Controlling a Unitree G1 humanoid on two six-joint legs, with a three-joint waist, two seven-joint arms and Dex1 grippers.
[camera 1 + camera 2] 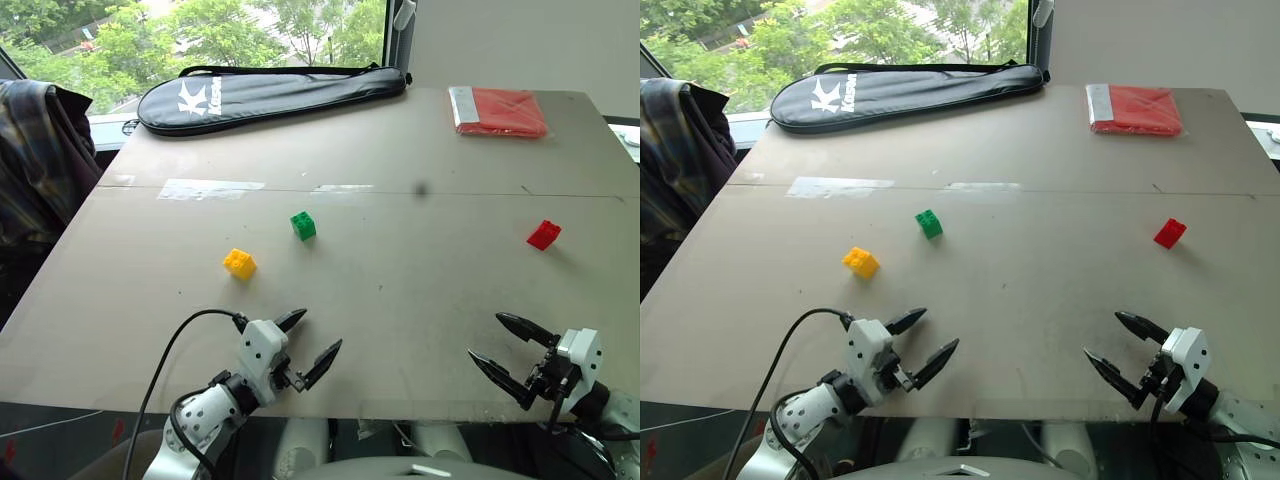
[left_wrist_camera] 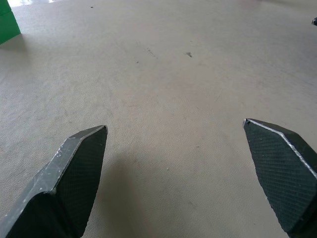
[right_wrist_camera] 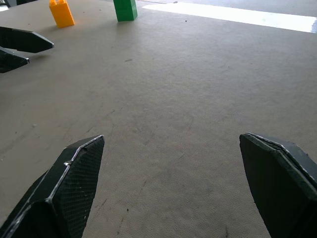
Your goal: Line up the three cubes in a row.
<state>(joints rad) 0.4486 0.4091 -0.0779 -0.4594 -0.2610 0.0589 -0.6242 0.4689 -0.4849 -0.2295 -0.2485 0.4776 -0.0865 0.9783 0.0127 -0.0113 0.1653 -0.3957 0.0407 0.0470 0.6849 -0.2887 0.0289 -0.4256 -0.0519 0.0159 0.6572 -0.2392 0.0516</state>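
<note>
Three small studded cubes lie apart on the grey table (image 1: 400, 290). The yellow cube (image 1: 239, 263) sits left of centre, the green cube (image 1: 303, 225) a little farther back and to its right, and the red cube (image 1: 544, 234) far off at the right. My left gripper (image 1: 316, 340) hovers open near the table's front edge, short of the yellow cube, with nothing between its fingers. At the front right my right gripper (image 1: 484, 340) is open and empty too, well short of the red cube. The right wrist view shows the yellow cube (image 3: 61, 12) and green cube (image 3: 125, 9).
A black racket bag (image 1: 270, 95) lies along the far edge. A flat red packet (image 1: 497, 110) rests at the far right corner. Strips of clear tape (image 1: 210, 189) mark the table's seam. A plaid garment (image 1: 35, 160) hangs beside the left edge.
</note>
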